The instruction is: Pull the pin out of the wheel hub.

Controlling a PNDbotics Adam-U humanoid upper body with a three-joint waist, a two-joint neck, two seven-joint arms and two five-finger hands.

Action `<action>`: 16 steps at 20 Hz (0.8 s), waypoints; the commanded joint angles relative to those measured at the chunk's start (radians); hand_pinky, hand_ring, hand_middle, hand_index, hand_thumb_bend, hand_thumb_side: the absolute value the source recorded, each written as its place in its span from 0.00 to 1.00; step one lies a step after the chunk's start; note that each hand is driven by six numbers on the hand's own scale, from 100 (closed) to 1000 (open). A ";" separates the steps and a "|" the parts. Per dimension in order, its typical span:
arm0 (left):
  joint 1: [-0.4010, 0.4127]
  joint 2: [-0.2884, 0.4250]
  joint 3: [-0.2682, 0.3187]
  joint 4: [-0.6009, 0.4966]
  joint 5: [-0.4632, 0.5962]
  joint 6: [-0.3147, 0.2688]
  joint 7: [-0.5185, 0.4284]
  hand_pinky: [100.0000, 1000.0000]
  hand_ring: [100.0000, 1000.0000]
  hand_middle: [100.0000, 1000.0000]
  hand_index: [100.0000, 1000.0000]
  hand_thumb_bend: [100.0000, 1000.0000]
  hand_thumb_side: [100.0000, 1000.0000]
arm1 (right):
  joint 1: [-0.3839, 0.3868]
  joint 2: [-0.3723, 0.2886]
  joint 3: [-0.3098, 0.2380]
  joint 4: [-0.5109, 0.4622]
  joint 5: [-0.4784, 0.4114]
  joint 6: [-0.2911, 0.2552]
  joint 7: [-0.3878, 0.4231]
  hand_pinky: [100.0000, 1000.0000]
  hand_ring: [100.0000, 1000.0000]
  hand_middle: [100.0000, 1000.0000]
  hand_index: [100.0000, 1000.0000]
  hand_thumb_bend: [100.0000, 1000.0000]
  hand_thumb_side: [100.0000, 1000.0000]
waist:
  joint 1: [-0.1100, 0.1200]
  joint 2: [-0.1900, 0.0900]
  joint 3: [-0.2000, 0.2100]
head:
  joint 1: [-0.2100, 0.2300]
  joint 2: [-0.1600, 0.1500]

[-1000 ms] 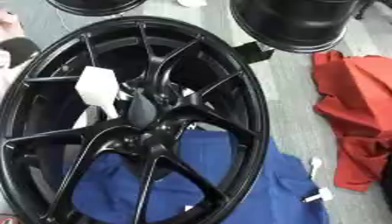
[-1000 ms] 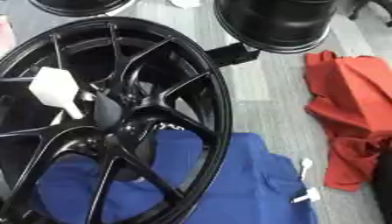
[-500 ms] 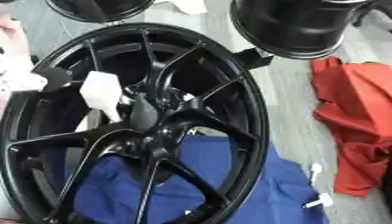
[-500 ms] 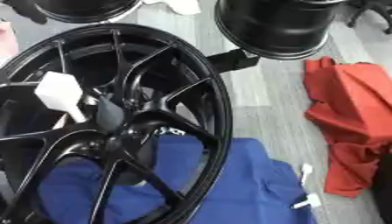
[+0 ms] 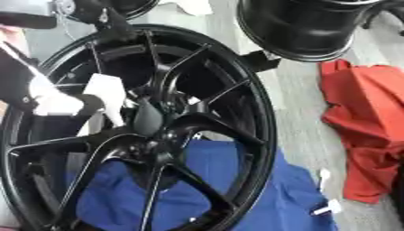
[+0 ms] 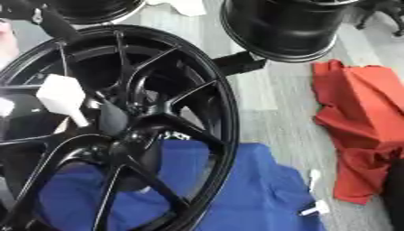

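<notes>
A big black spoked wheel (image 5: 236, 103) stands tilted on a blue cloth (image 5: 276, 189). A white pin (image 6: 63, 95) with a flat white head sticks out of the hub (image 5: 151, 121), its thin shaft running down to the right into the hub. My left hand (image 5: 53, 103), black with a white patch, comes in from the left edge and sits right beside the pin's head; whether it touches the head I cannot tell. The right hand does not show.
A second black wheel (image 6: 292, 27) lies at the top right, with a black block (image 6: 241, 63) between the two wheels. A red cloth (image 6: 359, 117) lies on the grey floor at the right. Two small white pins (image 6: 315, 207) lie by the blue cloth's right edge. A dark shape (image 6: 394, 194) cuts the lower right edge.
My left arm has come in from the left edge up to the pin's head. The view has also shifted, so the wheel sits lower.
</notes>
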 commanded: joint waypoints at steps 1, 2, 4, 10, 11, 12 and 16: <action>-0.022 0.003 -0.008 0.022 -0.038 0.010 -0.009 0.87 0.82 0.75 0.87 0.41 0.43 | -0.006 -0.019 -0.006 -0.003 -0.005 -0.002 0.005 0.42 0.39 0.50 0.63 0.00 0.38 | 0.000 -0.027 -0.003 | 0.005 -0.014; -0.022 -0.001 -0.010 0.031 -0.052 0.009 -0.009 0.87 0.82 0.75 0.88 0.41 0.43 | -0.006 -0.018 -0.006 -0.003 -0.006 -0.003 0.006 0.42 0.39 0.50 0.63 0.00 0.38 | 0.000 -0.026 -0.004 | 0.006 -0.014; -0.022 -0.009 -0.018 0.050 -0.073 0.010 -0.009 0.87 0.82 0.76 0.91 0.42 0.44 | -0.005 -0.015 -0.007 -0.002 -0.008 -0.003 0.006 0.42 0.39 0.50 0.63 0.00 0.38 | -0.001 -0.024 -0.005 | 0.009 -0.015; -0.019 -0.021 -0.039 0.087 -0.108 0.000 -0.009 0.88 0.84 0.80 0.92 0.42 0.44 | -0.004 -0.007 -0.008 0.001 -0.013 -0.003 0.009 0.42 0.39 0.50 0.63 0.00 0.39 | -0.003 -0.017 -0.006 | 0.017 -0.021; -0.019 -0.023 -0.041 0.092 -0.111 -0.002 -0.009 0.88 0.84 0.79 0.92 0.41 0.44 | -0.004 -0.006 -0.008 0.001 -0.015 -0.003 0.009 0.42 0.39 0.50 0.63 0.00 0.39 | -0.003 -0.015 -0.007 | 0.018 -0.022; -0.018 -0.024 -0.044 0.096 -0.112 -0.005 -0.009 0.87 0.84 0.79 0.92 0.41 0.43 | -0.004 -0.005 -0.008 0.002 -0.016 -0.003 0.010 0.42 0.39 0.50 0.63 0.00 0.39 | -0.004 -0.014 -0.007 | 0.018 -0.023; -0.016 -0.028 -0.049 0.107 -0.116 -0.014 -0.009 0.88 0.84 0.80 0.92 0.41 0.42 | -0.005 -0.003 -0.009 0.003 -0.017 -0.004 0.010 0.42 0.39 0.50 0.63 0.00 0.39 | -0.004 -0.011 -0.008 | 0.019 -0.022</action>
